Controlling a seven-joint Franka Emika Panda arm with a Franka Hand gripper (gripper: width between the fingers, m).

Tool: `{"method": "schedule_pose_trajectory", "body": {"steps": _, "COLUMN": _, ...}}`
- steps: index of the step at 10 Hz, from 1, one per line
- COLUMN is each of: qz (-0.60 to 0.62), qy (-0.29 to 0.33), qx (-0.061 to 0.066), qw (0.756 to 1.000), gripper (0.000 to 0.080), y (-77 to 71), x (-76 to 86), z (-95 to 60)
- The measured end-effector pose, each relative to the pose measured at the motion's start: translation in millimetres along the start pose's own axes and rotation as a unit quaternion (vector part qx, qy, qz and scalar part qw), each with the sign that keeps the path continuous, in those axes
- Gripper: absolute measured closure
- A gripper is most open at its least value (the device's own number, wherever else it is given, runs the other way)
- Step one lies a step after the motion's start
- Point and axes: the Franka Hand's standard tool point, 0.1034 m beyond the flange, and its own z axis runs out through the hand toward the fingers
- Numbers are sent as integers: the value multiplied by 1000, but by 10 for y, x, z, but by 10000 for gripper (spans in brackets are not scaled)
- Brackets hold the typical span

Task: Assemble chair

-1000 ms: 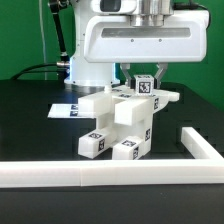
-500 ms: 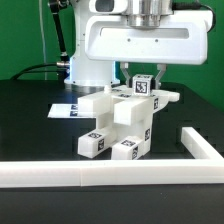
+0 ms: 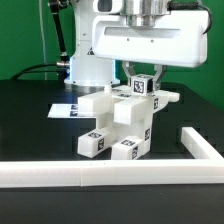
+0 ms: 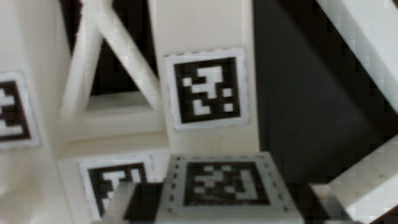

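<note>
Hanging straight down over the black table [image 3: 30, 135], the gripper [image 3: 144, 79] had one finger on each side of a small tagged upright piece [image 3: 143, 88] at the top of the chair [image 3: 115, 120]. We called it a grip: the jaws were drawn in partway and closed against the piece's two flanks, with nothing else between them.

Why hold it there? We judged that pinching the sides left the underside free to meet the block below and kept the printed face turned outward. The piece looked upright and seemed to touch the chair's body. Whether it was fully seated, we could not tell.

The half-built chair stood on the table near the middle of the scene. It was apart from the marker board [image 3: 66, 108] behind it on the exterior view's left, and well inside the white border rail [image 3: 100, 173] along the front. We judged that this open spot let the hand come at it from directly above.

As for the pose, the wrist pointed vertically down and the broad white hand body lay level across the top of the exterior view. It hid most of the arm [image 3: 85, 62], whose base rose behind the chair. The wrist view was crowded with white plastic and tags [image 4: 210, 88], but it showed the tagged piece held between the two black finger pads.
</note>
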Motion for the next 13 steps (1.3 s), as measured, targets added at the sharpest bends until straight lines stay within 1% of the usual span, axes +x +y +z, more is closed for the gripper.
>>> {"method": "schedule_pose_trajectory", "body": {"steps": 2, "qz": 40, "qy": 0, "qx": 0, "qw": 999, "gripper": 528, "y": -3, "x": -4, "z": 0}}
{"method": "schedule_pose_trajectory", "body": {"steps": 3, "qz": 28, "qy": 0, "qx": 0, "qw": 1000, "gripper": 433, "y": -2, "x": -3, "z": 0}}
{"method": "schedule_pose_trajectory", "body": {"steps": 4, "qz": 16, "qy": 0, "qx": 0, "qw": 1000, "gripper": 252, "y": -3, "x": -3, "z": 0}}
{"method": "schedule_pose_trajectory", "body": {"steps": 5, "qz": 3, "qy": 1, "qx": -2, "qw": 1000, "gripper": 182, "y": -16, "x": -23, "z": 1}}
{"method": "schedule_pose_trajectory", "body": {"steps": 6, "qz": -37, "qy": 1, "qx": -1, "qw": 999, "gripper": 182, "y": -25, "x": -32, "z": -1}}
{"method": "schedule_pose_trajectory", "body": {"steps": 7, "qz": -107, "qy": 2, "qx": 0, "qw": 994, "gripper": 156, "y": -28, "x": -30, "z": -12}}
{"method": "schedule_pose_trajectory", "body": {"steps": 8, "qz": -162, "qy": 4, "qx": 2, "qw": 987, "gripper": 151, "y": -26, "x": -33, "z": -19}}
{"method": "schedule_pose_trajectory", "body": {"steps": 10, "qz": -252, "qy": 5, "qx": 2, "qw": 968, "gripper": 151, "y": -30, "x": -33, "z": -31}}
{"method": "schedule_pose_trajectory", "body": {"steps": 12, "qz": -306, "qy": 5, "qx": 3, "qw": 952, "gripper": 151, "y": -33, "x": -28, "z": -45}}
{"method": "schedule_pose_trajectory", "body": {"steps": 13, "qz": -346, "qy": 6, "qx": 3, "qw": 938, "gripper": 151, "y": -28, "x": -21, "z": -45}}
